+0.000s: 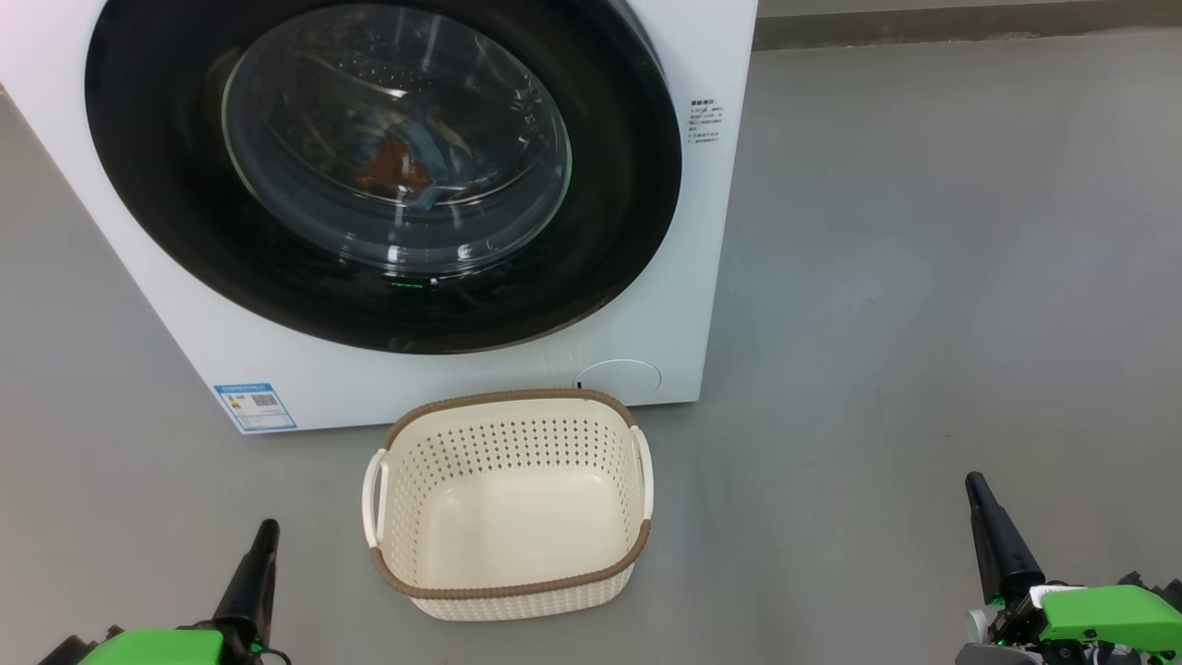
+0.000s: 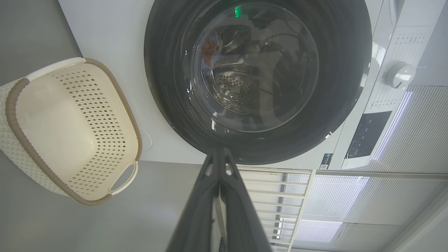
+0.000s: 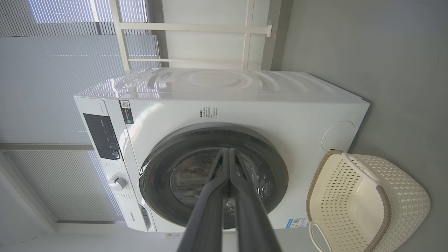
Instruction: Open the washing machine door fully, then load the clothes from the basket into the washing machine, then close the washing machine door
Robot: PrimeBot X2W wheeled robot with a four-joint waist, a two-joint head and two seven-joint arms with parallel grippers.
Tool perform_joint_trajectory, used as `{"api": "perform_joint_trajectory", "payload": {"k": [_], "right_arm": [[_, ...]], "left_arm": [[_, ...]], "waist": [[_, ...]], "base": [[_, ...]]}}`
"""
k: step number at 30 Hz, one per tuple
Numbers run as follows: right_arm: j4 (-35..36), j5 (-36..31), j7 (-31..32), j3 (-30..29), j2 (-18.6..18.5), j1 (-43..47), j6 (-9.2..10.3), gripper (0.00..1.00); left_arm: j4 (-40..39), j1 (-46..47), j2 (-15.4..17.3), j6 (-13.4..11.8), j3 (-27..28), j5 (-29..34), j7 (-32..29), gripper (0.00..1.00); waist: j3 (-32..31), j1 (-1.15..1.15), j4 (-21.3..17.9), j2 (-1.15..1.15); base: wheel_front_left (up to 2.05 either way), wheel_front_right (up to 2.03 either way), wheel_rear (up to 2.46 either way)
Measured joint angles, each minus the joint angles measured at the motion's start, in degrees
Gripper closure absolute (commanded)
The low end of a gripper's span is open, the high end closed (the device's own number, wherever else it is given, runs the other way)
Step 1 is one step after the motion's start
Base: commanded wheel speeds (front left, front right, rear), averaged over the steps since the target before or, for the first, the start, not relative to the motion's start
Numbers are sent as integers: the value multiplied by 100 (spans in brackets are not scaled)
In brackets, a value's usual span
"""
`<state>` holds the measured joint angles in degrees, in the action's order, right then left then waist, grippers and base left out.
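- Left gripper (image 1: 261, 545), 7 o'clock: fingers pressed together, empty.
- Door (image 1: 314, 212), 11 o'clock: closed, with the clothes (image 1: 406, 162) behind its glass.
- Basket (image 1: 508, 399), 6 o'clock: empty, on the floor.
- Right gripper (image 1: 979, 503), 5 o'clock: pinched together, empty; the task looks finished.

Shut washing machine door (image 1: 383, 157) blocks entry; basket (image 1: 510, 398) stands before it.
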<state>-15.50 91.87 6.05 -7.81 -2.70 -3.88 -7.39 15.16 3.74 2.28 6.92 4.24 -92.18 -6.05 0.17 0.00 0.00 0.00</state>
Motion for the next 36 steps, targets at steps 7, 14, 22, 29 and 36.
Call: {"api": "perform_joint_trajectory", "payload": {"k": [7,14,22,29,36], "right_arm": [[0,0,0,0,0,0,0,100],[0,0,0,0,0,0,0,100],[0,0,0,0,0,0,0,100],[0,0,0,0,0,0,0,100],[0,0,0,0,0,0,0,100]], "left_arm": [[0,0,-1,0,2,0,-1,100],[0,1,-5,0,5,1,-1,100],[0,1,-8,0,8,1,-1,100],[0,1,-8,0,10,1,-1,100],[0,1,-9,0,11,1,-1,100]], "waist": [[0,0,0,0],[0,0,0,0],[0,0,0,0],[0,0,0,0],[0,0,0,0]], "base": [[0,0,0],[0,0,0],[0,0,0],[0,0,0],[0,0,0]]}}
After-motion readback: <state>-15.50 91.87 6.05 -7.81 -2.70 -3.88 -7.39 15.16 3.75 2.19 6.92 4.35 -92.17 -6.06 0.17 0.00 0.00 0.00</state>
